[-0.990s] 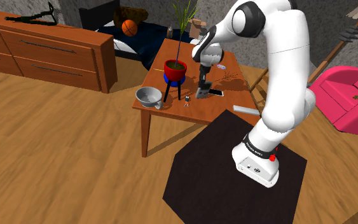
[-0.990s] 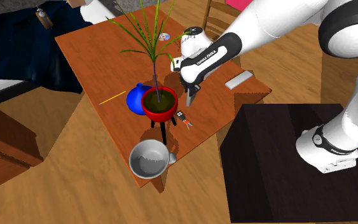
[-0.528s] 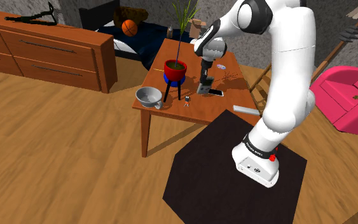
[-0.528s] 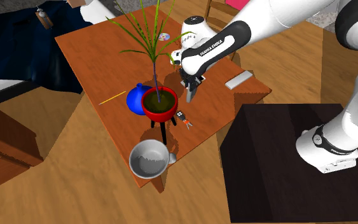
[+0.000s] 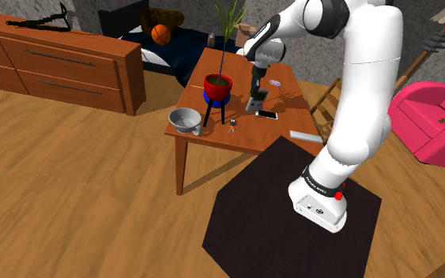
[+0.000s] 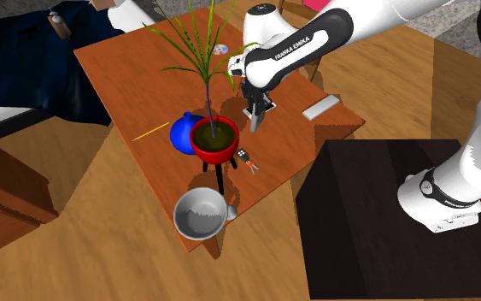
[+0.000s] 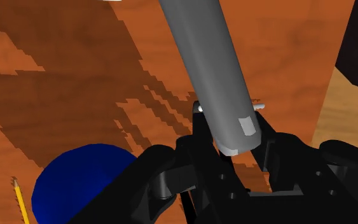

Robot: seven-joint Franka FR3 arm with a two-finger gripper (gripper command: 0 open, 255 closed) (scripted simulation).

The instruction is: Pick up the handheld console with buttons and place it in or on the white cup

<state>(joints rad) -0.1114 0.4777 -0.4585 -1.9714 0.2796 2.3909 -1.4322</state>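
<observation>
Grip check: I see the black two-finger gripper (image 5: 254,93) clamped on the grey slab-shaped handheld console (image 7: 212,70), above the brown wooden table (image 5: 268,136). The white round cup (image 5: 184,120) sits well apart, at the shoulder view's near-left table corner.

A light-brown wooden plank floor (image 5: 78,197) covers the room. In the shoulder view, a reddish-brown rectangular wooden table (image 5: 252,138) stands mid-picture. A wide brown wooden dresser with drawers (image 5: 62,63) sits at its nine o'clock, a bed with a dark blue cover (image 5: 169,55) at eleven, and a bright pink armchair (image 5: 430,118) at three. A rough grey wall (image 5: 94,12) runs behind.
</observation>
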